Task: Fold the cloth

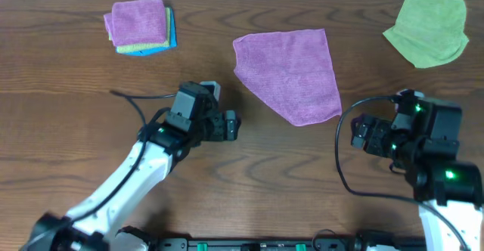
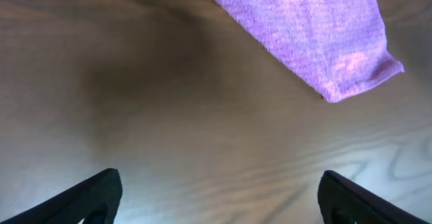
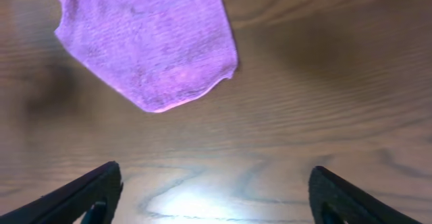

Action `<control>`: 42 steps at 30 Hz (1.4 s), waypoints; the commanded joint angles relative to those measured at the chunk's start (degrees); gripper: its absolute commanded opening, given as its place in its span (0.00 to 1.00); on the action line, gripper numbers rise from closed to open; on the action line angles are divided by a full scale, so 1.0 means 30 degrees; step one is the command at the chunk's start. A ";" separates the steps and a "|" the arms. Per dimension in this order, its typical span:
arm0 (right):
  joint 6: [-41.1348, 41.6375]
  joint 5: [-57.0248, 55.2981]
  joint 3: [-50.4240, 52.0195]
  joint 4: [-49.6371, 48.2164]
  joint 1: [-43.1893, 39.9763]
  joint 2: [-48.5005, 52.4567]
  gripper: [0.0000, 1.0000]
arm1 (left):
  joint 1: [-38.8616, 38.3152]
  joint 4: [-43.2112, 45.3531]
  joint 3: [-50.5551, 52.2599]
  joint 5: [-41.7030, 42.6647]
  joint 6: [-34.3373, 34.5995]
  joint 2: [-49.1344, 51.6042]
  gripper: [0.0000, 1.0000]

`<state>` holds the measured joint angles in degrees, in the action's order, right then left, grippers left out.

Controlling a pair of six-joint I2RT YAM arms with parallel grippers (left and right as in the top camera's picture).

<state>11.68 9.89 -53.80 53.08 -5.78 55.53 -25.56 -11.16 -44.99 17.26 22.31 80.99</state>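
**Cloth lies flat mid-table, both arms standing off**

We find the cloth (image 1: 287,73) in the middle of the table (image 1: 249,183), towards its far side, lying as a flat, slightly skewed sheet. We see no crease or doubled layer on it, so we judge the folding largely ahead of us, though a single neat fold could be hidden from above.

The left gripper (image 1: 231,125) hangs near the cloth's left side with its fingers (image 2: 94,197) spread wide and nothing between them. The right gripper (image 1: 361,134) sits just beside the cloth's near right corner, fingers (image 3: 88,193) likewise spread and empty.

That near corner points down between the two arms, and it looks the easiest edge to reach. Bare wood surrounds the cloth on every side. The stack of folded cloths (image 1: 140,26) and the lime-green cloth (image 1: 427,28) lie well apart, so we judge there is room for a fold in any direction.
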 commanded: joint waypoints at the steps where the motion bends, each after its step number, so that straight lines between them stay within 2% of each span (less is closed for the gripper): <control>1: -0.0058 0.1392 0.0102 -0.0328 -0.0117 0.0780 0.84 | 0.0255 0.1290 -0.0095 0.0357 -0.0015 0.1122 0.95; 4: -0.0058 0.2222 0.0102 -0.1122 0.0080 0.1333 0.76 | 0.0874 0.3249 -0.0095 0.0940 -0.0095 0.2339 0.96; 5: -0.0058 0.2790 0.0102 -0.1683 0.0255 0.1508 0.68 | 0.1260 0.4036 -0.0109 0.1464 -0.0153 0.2841 0.98; 6: -0.0051 0.2951 0.0102 -0.2288 0.0495 0.1668 0.50 | 0.1749 0.4677 -0.0248 0.2106 -0.0153 0.3344 0.98; 7: -0.0044 0.2958 0.0102 -0.2703 0.0699 0.1807 0.41 | 0.2113 0.5020 -0.0408 0.2477 -0.0160 0.3701 0.98; 9: 0.0182 0.3075 0.0102 -0.3723 0.1333 0.2324 0.15 | 0.2922 0.5464 -0.0940 0.3330 -0.0233 0.4452 0.98; 11: 0.0401 0.3228 0.0102 -0.4401 0.1821 0.2856 0.02 | 0.3366 0.5435 -0.1530 0.3796 -0.0576 0.4969 0.96; 17: 0.1341 0.3228 0.0080 -0.6929 0.3410 0.5508 0.02 | 0.3993 0.5450 -0.3628 0.4364 -0.1005 0.6572 0.84; 20: 0.1399 0.3228 0.0073 -0.7723 0.3752 0.6302 0.01 | 0.4065 0.5472 -0.4583 0.4714 -0.1013 0.7526 0.82; 27: 0.1377 0.3220 0.0058 -0.8728 0.3810 0.7169 0.02 | 0.4277 0.6317 -0.6936 0.6790 -0.0984 1.0746 0.83; 34: 0.1311 0.3366 -0.0168 -0.9245 0.3832 0.8539 0.02 | 0.4306 0.6302 -0.9479 0.7125 -0.0787 1.3216 0.82; 42: 0.1311 0.3723 -0.0175 -1.0193 0.3832 0.9362 0.02 | 0.4299 0.6368 -1.0025 0.7774 -0.0117 1.4790 0.82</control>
<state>14.94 19.84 -53.60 23.03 5.17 82.91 -12.93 7.92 -74.19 39.09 21.12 123.66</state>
